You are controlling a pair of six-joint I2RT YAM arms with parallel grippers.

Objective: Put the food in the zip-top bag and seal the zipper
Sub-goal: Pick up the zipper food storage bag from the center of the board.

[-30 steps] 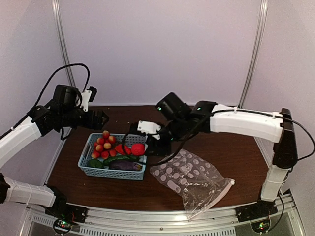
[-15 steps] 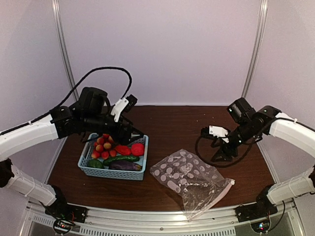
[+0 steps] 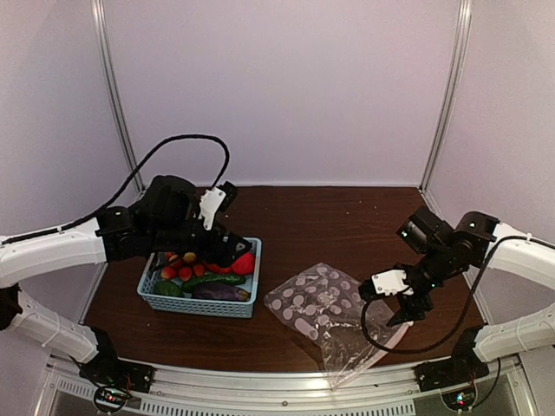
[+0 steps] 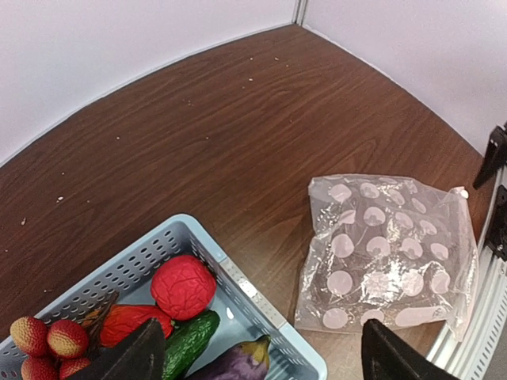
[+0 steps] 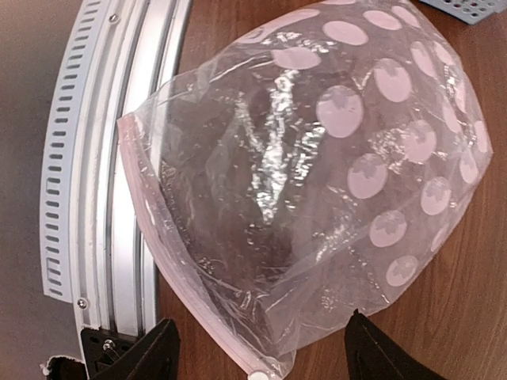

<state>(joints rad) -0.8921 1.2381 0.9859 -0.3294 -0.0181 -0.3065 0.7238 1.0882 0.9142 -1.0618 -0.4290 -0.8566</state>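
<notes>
Food (image 4: 182, 286) lies all inside the light-blue basket (image 4: 238, 279), directly under my left gripper (image 4: 261, 352), whose 2 fingers stand wide apart and hold nothing. The red round piece and the green cucumber (image 4: 190, 342) are the closest ones below it, and the cucumber lies slantwise across the basket's middle. The zip-top bag (image 3: 334, 316) lies flat to the right of the basket, near it but not touching. I judge it is empty, and its long axis runs away from the basket toward the near right. Its zipper (image 5: 176, 265) is the edge farthest from the basket, and my right gripper (image 5: 261, 344) hangs just above that edge, also wide and empty. So the left arm is nearer to the food and the right arm to the mouth. I cannot tell if the zipper is parted. The basket wall stands between food and bag, so I think each piece must be lifted over it.
</notes>
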